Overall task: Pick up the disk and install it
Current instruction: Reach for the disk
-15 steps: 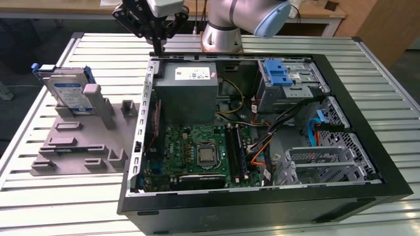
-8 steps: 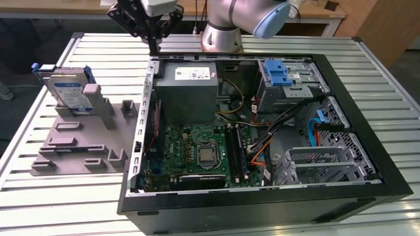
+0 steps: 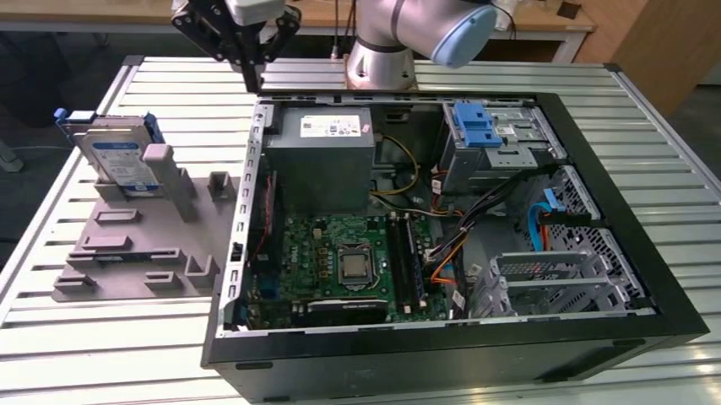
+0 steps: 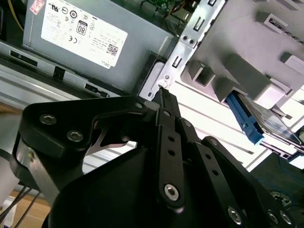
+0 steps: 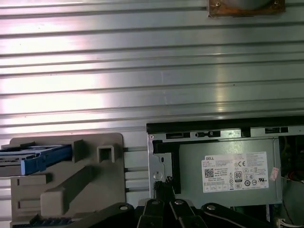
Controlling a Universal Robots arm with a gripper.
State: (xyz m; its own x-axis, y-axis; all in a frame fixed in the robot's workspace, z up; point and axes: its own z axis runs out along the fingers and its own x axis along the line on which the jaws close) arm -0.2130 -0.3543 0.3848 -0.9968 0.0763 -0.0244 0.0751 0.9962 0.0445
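The disk (image 3: 118, 160) is a silver drive with a blue-and-white label and blue rails. It stands on edge in a grey fixture (image 3: 135, 253) at the exterior view's left. The second wrist view shows the disk (image 4: 268, 121) in that holder, and so does the first wrist view, where the disk (image 5: 33, 156) is seen edge-on. My gripper (image 3: 250, 83) hangs over the far corner of the open computer case (image 3: 451, 354), beside the grey power supply (image 3: 321, 139). Its black fingers meet at the tip with nothing between them, as the gripper (image 4: 164, 92) and gripper (image 5: 164, 183) show in both wrist views. It is well apart from the disk.
A silver drive cage with a blue latch (image 3: 487, 126) sits at the case's far right; cables and a motherboard (image 3: 349, 257) lie inside. The arm's base (image 3: 381, 63) stands behind the case. The slatted metal table (image 3: 631, 93) carries everything.
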